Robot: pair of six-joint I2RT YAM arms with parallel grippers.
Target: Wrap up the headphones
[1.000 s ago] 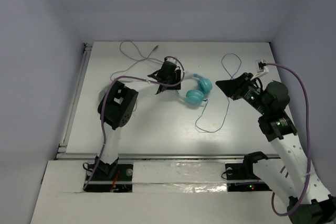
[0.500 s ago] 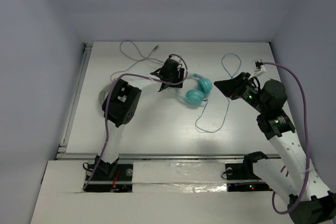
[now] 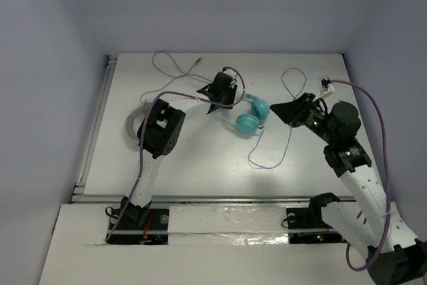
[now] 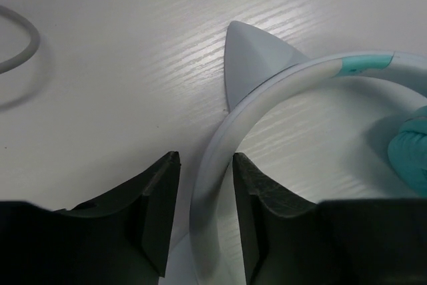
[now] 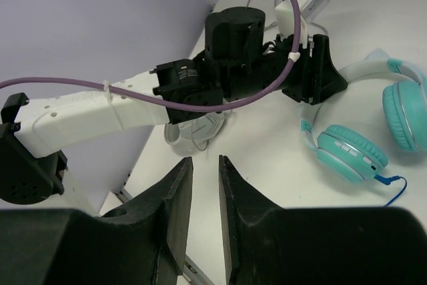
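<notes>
On the white table (image 3: 200,158), a little beyond its middle, the headphones (image 3: 248,122) lie flat. Their long axis runs almost left to right. The white headband (image 4: 267,95) arches toward the left arm, and the two teal ear cups (image 5: 350,155) point toward the right arm, one behind the other. The thin blue cable (image 3: 289,139) leaves the nearer cup and loops over the table on the right.

The left gripper (image 4: 205,158) stands over the headband with one finger on each side and a narrow gap on both sides. The right gripper (image 5: 205,165) hovers just right of the cups. Its fingers are slightly apart, and nothing shows between them.
</notes>
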